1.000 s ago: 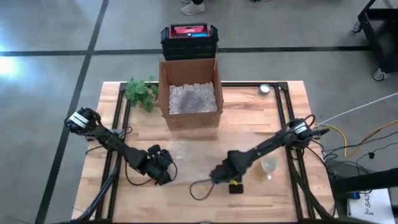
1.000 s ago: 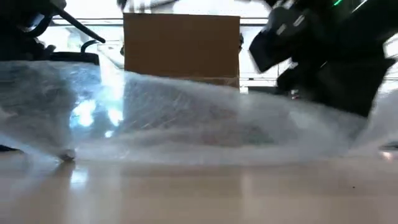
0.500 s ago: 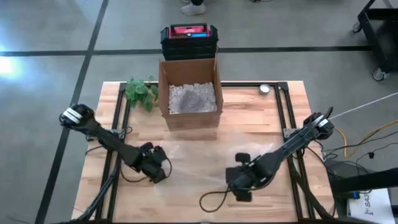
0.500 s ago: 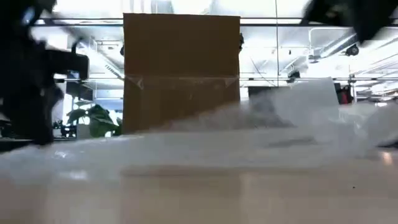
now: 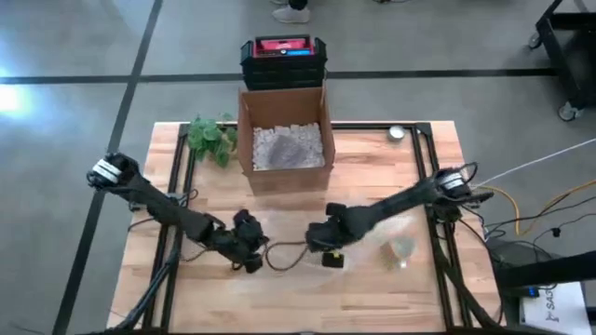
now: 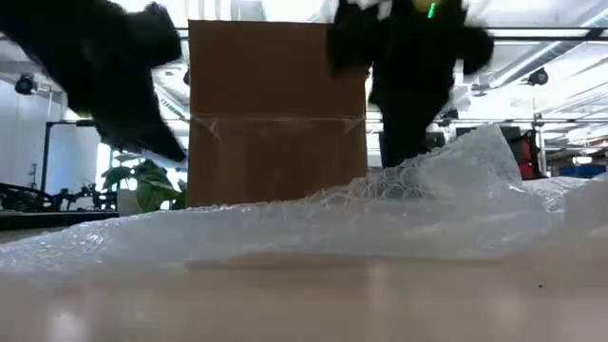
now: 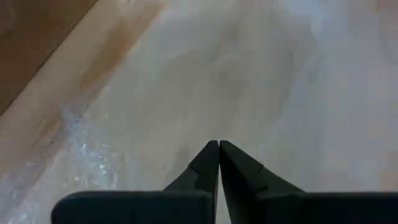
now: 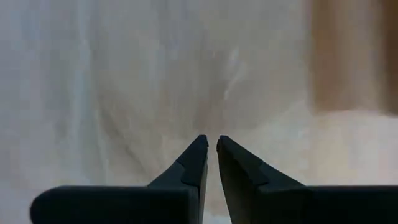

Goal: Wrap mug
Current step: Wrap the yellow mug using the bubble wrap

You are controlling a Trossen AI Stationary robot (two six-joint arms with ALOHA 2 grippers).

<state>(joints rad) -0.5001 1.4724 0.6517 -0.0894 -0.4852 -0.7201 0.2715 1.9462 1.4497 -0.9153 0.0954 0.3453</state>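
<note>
I have both claws low over the bubble wrap (image 6: 380,214) at the front middle of the desk (image 5: 438,149). Left claw (image 5: 250,244) is clenched: its wrist view shows the fingertips (image 7: 219,149) pressed together with wrap beneath them, and I can't tell whether any film is pinched. Right claw (image 5: 321,237) is nearly clenched, only a sliver between its tips, also right over wrap; grip on the sheet not confirmable.

The claws sit near each other, left one on the left, the right arm's own dark cable looping between them.

The key relation: what I take for the mug (image 5: 402,248), a pale clear shape under or in the wrap, lies to the right of the right claw, toward the desk's right rail. So the right arm is clearly nearer; the left claw is well apart from it. The mug's axis is too blurred to call.

My read is that the sheet has to go rightward over the mug, led by the right arm.

The box (image 5: 284,135) of packing fill stands behind, out of play.
</note>
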